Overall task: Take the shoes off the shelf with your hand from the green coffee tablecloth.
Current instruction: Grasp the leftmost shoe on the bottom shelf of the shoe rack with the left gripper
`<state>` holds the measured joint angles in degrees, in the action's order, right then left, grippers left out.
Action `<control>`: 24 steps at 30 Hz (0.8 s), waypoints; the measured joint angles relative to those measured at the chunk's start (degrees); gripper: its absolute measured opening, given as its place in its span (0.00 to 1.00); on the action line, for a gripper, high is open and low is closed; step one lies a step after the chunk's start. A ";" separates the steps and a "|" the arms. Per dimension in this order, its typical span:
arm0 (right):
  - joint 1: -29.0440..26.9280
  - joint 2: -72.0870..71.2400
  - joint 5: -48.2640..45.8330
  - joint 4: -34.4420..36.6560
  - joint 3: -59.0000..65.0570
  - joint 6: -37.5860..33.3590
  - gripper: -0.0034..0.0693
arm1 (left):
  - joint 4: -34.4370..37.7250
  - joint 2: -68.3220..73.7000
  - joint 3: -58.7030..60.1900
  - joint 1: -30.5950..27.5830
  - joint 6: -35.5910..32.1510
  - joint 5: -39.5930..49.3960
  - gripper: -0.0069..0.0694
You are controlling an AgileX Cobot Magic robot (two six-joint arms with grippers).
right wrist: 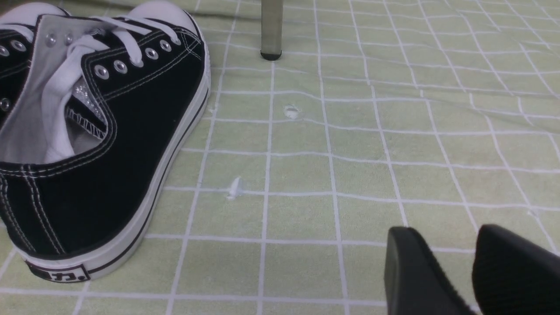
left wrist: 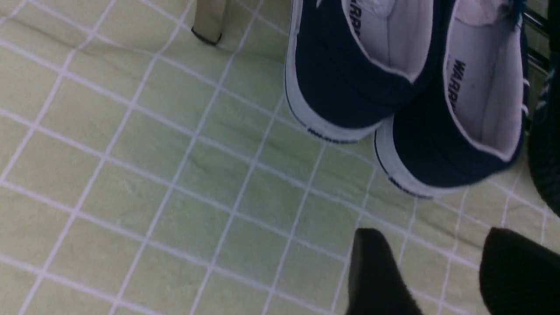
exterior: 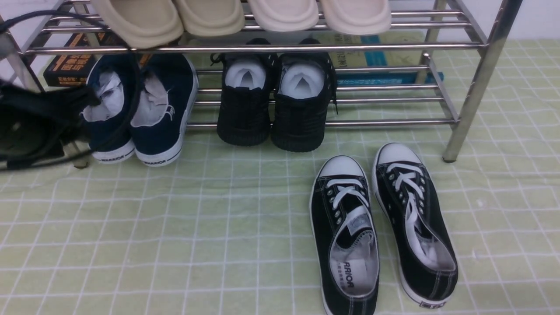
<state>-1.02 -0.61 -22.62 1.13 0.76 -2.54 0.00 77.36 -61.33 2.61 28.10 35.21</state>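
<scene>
Near the front edge, the right gripper [right wrist: 446, 238] (only its wrist view shows it) gapes narrowly, empty, beside black lace-up sneakers [right wrist: 131, 153]. Toward the far-left corner, the left gripper [left wrist: 433, 238], spread and empty, faces navy WARRIOR shoes [exterior: 157, 131], heels over the green tablecloth [exterior: 175, 227], toes in the shelf [exterior: 481, 78].

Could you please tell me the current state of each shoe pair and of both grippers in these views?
navy shoes: on the lower tier of the shelf, heels sticking out, not gripped.
left gripper: open, empty, near the navy heels.
right gripper: open, empty, over the tablecloth.
black knit pair: on the lower tier, stuffed with paper.
lace-up sneakers: off the shelf, flat on the tablecloth.
</scene>
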 joint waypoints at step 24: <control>0.00 0.00 0.00 0.00 0.00 0.00 0.37 | -29.41 21.12 -8.49 0.00 6.68 -14.64 0.69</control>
<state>-1.02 -0.61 -22.62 1.13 0.76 -2.54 -29.41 98.48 -69.82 2.61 34.78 20.57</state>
